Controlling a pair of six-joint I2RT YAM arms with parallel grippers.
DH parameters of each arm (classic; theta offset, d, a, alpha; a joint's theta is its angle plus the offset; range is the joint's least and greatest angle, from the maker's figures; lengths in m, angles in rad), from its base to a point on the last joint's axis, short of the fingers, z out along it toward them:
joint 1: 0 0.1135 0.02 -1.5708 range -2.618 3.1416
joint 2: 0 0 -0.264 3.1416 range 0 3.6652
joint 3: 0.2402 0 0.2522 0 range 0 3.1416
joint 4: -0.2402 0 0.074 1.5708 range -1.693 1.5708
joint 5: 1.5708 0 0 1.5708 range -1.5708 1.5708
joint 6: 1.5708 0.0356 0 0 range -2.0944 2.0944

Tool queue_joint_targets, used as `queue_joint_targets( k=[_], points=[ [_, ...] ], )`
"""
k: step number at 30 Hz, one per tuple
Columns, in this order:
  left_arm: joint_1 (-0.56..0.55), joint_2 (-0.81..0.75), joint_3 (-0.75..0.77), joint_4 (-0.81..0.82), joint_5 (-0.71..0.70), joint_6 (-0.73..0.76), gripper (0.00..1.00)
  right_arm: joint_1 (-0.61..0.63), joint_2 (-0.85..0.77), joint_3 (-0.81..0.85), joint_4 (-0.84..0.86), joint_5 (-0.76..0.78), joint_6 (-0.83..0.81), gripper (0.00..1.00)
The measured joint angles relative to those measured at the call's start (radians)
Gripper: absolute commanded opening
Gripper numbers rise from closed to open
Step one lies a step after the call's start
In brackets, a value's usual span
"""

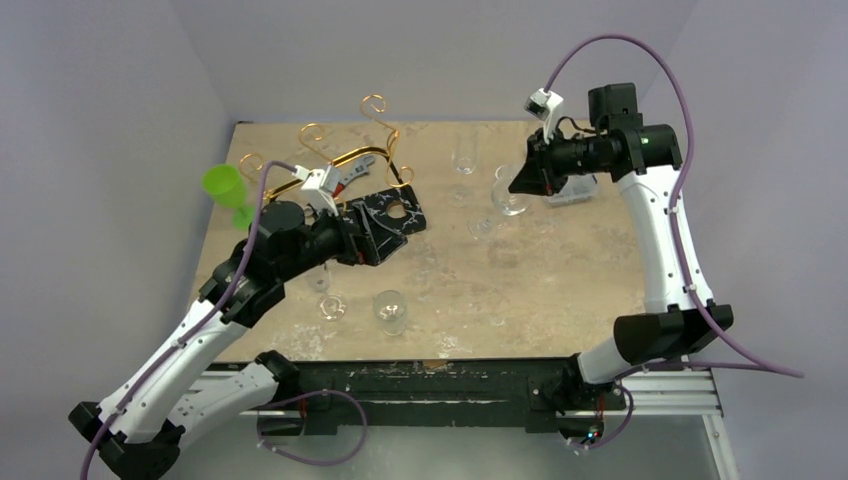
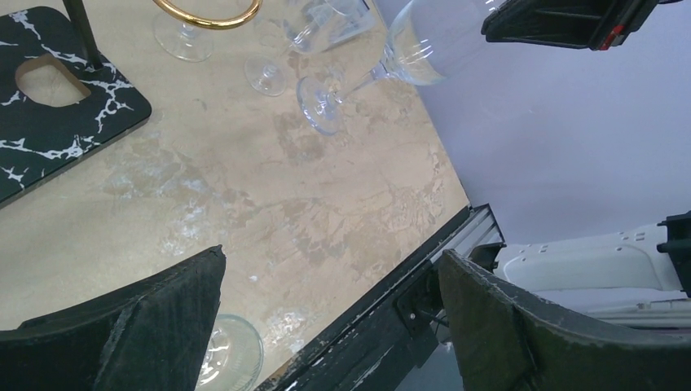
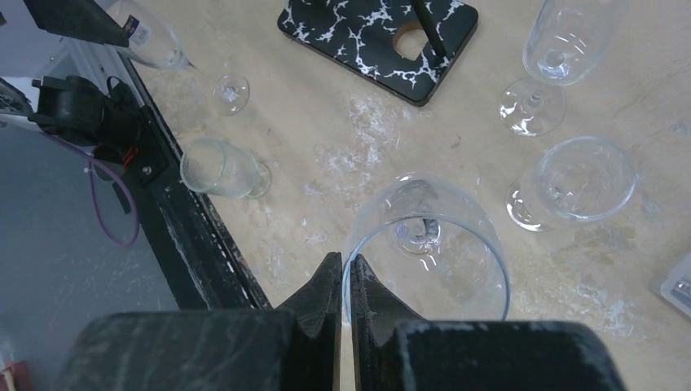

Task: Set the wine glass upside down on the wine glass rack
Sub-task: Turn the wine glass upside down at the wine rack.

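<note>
Right gripper (image 3: 344, 277) pinches the rim of the tilted glass (image 3: 440, 244); left gripper (image 2: 332, 259) is spread wide, empty, near the rack (image 1: 365, 153).

We take this for a robotics lab cell: bare pale walls (image 1: 110, 90) box in a scuffed beige tabletop (image 1: 540, 280), two cabled arms (image 1: 660, 230) bolted to an aluminium rail (image 1: 670, 398)
</note>
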Motion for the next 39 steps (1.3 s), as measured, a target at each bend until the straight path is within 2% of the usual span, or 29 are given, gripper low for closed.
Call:
queue_joint_targets(
  k=[4, 10, 19, 31, 39],
  points=[
    [-0.026, 0.030, 0.003, 0.031, -0.029, -0.023, 0.99, 0.007, 0.011, 0.027, 0.000, -0.011, 0.019, 0.00],
    [-0.050, 0.074, 0.006, 0.076, -0.082, -0.053, 0.92, 0.013, 0.025, 0.064, 0.002, -0.041, 0.056, 0.00],
    [-0.055, 0.174, 0.006, 0.160, -0.170, -0.156, 0.89, 0.014, 0.027, 0.103, 0.043, -0.141, 0.133, 0.00],
    [-0.066, 0.311, 0.006, 0.208, -0.249, -0.407, 0.67, 0.014, 0.027, 0.124, 0.095, -0.261, 0.201, 0.00],
    [-0.084, 0.351, 0.006, 0.274, -0.252, -0.509, 0.58, 0.014, 0.024, 0.124, 0.117, -0.318, 0.232, 0.00]
  ],
)
